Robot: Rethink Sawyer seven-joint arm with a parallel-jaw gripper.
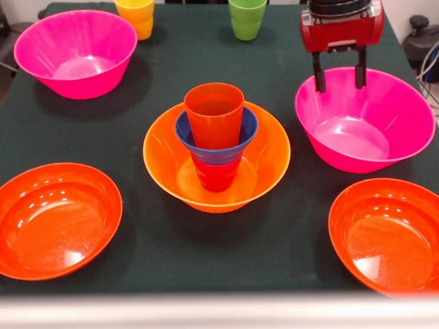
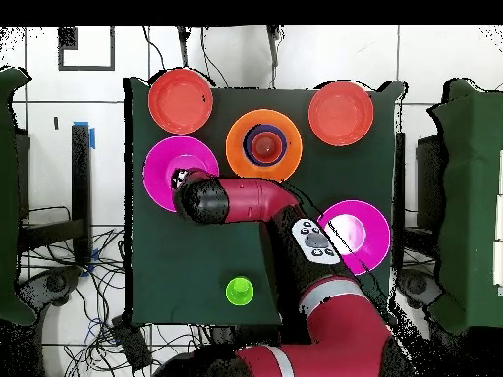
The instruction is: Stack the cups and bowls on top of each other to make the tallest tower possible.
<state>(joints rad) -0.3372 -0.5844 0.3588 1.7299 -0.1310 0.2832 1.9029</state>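
You're looking at the tower (image 1: 216, 147) sitting mid-frame in the front view: big orange bowl (image 1: 164, 154) as base, red cup (image 1: 217, 175) standing in it, small blue bowl (image 1: 247, 130) resting on that cup, orange cup (image 1: 214, 113) upright on top. Gripper (image 1: 339, 88) is hanging at upper right w/ fingers (image 1: 319, 81) spread apart, holding nothing, tips over the far rim of the right pink bowl (image 1: 367, 130). Yellow cup (image 1: 135, 15) & green cup (image 1: 247, 17) are getting cut off by the top edge. Lower-right red-orange bowl (image 1: 387, 236) is running off frame. In the overhead view the arm (image 2: 246, 201) is covering part of a pink bowl on the bench (image 1: 274, 260).
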